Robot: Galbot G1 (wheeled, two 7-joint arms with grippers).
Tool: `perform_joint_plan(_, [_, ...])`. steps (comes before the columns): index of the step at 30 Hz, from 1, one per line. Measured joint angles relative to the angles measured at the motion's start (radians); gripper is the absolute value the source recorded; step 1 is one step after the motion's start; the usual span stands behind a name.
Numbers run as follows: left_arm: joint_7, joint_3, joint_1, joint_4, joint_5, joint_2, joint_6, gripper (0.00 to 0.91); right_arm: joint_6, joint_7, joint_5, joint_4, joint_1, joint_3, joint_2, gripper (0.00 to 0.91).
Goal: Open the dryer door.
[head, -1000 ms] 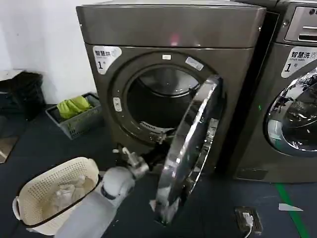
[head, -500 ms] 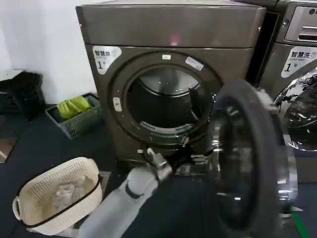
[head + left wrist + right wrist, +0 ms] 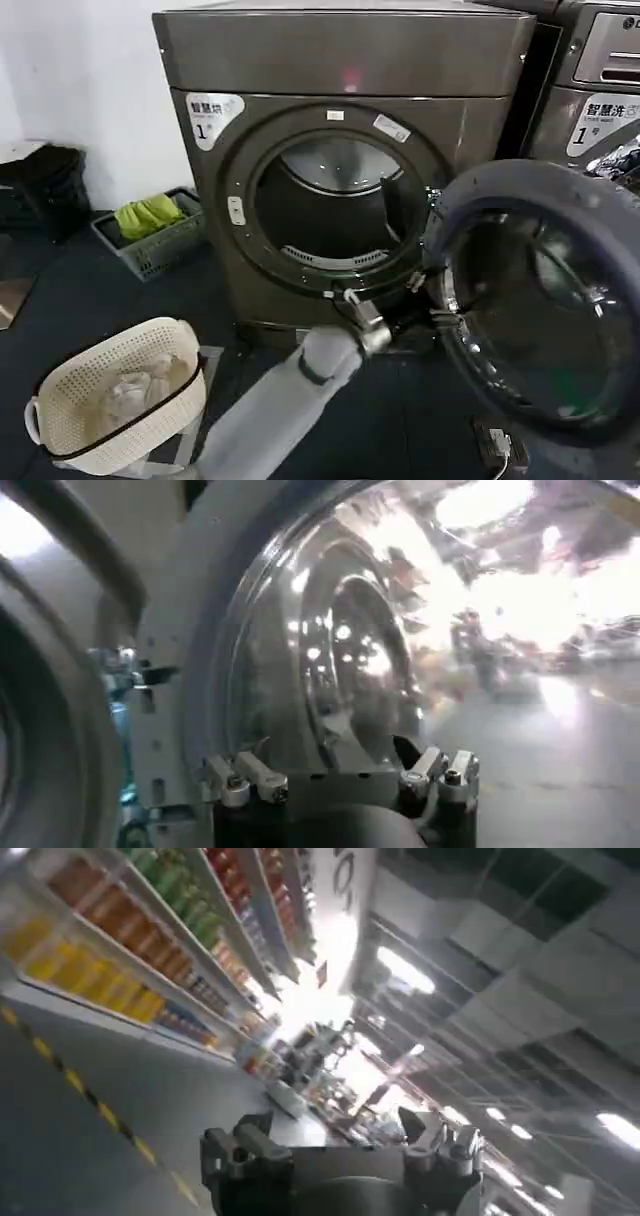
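The dryer door stands swung wide open at the right of the bronze-grey machine, its grey inner rim and dark glass facing me. The round drum opening is uncovered. My left gripper reaches up from below to the door's hinge-side inner rim, just under the drum opening. In the left wrist view the left gripper is open, its fingers wide apart, with the bulging door glass straight ahead and nothing between them. My right gripper is open and points up at ceiling lights and far shelves.
A cream laundry basket with cloth in it stands at the front left. A grey crate holding green cloth sits by the wall. The neighbouring grey machine is at the right. A power strip lies on the floor.
The door has swung from edge-on to wide open toward the right. My left arm has followed it to the right and farther forward.
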Motion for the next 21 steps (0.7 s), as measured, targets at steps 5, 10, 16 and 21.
perform_joint_plan(5, [0.000, 0.026, -0.030, 0.046, 0.002, -0.030, -0.008, 0.907, -0.016, 0.030, -0.007, -0.038, 0.008, 0.034, 0.012, 0.907])
perform_joint_plan(10, [0.000, 0.035, -0.045, 0.075, 0.007, -0.062, -0.008, 0.907, -0.014, 0.042, -0.030, -0.062, 0.010, 0.051, 0.021, 0.907])
perform_joint_plan(16, [0.001, 0.037, -0.053, 0.097, 0.014, -0.092, -0.008, 0.907, 0.000, 0.045, -0.048, -0.098, 0.013, 0.078, 0.010, 0.907])
perform_joint_plan(21, [0.002, 0.038, -0.039, 0.093, 0.016, -0.096, -0.006, 0.907, -0.007, 0.045, -0.075, -0.117, 0.014, 0.093, -0.003, 0.907])
